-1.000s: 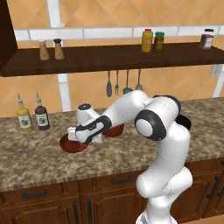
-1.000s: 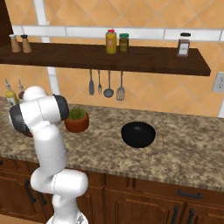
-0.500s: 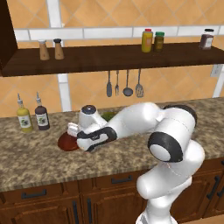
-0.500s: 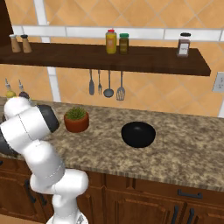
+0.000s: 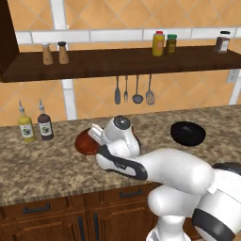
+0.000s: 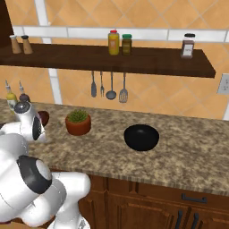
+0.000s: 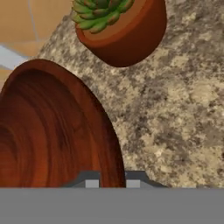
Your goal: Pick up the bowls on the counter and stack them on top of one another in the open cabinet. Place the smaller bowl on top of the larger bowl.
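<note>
Tool [image 7: 111, 183] sits right at the rim of the smaller bowl [image 7: 52, 131]. In the hand view the two tips show either side of the bowl's edge, rim running between them, so the jaws straddle the wall. They're pinching it; tips mostly cut off at the bottom.

Handling, as a judgement: bowl looks stiff, wood-like, light, glossy, so prob. slippery at the rim. Thin wall = natural place to take hold, one finger inside, one outside, deep enough not to pivot. A shallow bowl held by one edge will want to tilt, so firm pinch and slow lift.

The plant pot [image 7: 124, 30] stands just beyond the tool, near the bowl but apart from it.

Views: hand view gives the rim-to-tip relation and wood grain. Left base view shows the smaller bowl [image 5: 86, 141] held tilted off the counter [image 5: 42, 164] at the gripper, sauce bottles [image 5: 35, 127] off to the side, larger bowl [image 5: 188, 133] well apart, open cabinet [image 5: 117, 63] above. Right base view shows the larger bowl [image 6: 141, 137] unobstructed.
</note>
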Robot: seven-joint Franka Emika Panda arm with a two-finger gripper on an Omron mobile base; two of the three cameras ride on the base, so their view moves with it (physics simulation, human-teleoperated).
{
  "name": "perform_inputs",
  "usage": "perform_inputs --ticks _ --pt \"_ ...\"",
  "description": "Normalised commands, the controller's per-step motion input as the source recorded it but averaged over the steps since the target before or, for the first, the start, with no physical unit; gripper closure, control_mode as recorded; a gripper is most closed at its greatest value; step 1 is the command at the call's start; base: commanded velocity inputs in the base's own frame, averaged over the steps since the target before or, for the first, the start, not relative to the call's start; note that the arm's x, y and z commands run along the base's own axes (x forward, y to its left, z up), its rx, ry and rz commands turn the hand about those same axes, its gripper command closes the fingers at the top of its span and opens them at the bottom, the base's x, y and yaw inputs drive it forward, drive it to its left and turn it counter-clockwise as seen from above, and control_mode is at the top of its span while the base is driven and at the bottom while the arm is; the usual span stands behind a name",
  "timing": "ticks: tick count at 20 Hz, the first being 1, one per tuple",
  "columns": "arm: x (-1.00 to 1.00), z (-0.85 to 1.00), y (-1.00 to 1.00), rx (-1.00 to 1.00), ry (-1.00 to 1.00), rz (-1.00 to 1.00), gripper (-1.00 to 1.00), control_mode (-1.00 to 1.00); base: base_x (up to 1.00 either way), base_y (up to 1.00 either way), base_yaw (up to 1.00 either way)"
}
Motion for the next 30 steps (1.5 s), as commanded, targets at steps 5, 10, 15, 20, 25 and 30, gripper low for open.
perform_inputs --ticks 5,10,15,20,25,30 --pt "-0.49 1.00 -0.99 0.11 0.05 -0.03 1.00 -1.00 0.00 0.00 0.00" --pt "-0.55 1.00 -1.00 0.10 0.00 -0.08 1.00 -1.00 0.00 0.00 0.00" --pt "-0.49 0.96 -1.00 0.10 0.03 -0.11 1.00 -1.00 0.00 0.00 0.00" --pt "-0.32 0.74 -1.00 0.07 0.14 -0.13 1.00 -1.00 0.00 0.00 0.00" --pt "-0.16 0.30 -1.00 0.10 0.09 -0.15 1.00 -1.00 0.00 0.00 0.00" --pt "0.00 0.00 -1.00 0.13 0.09 -0.08 1.00 -1.00 0.00 0.00 0.00"
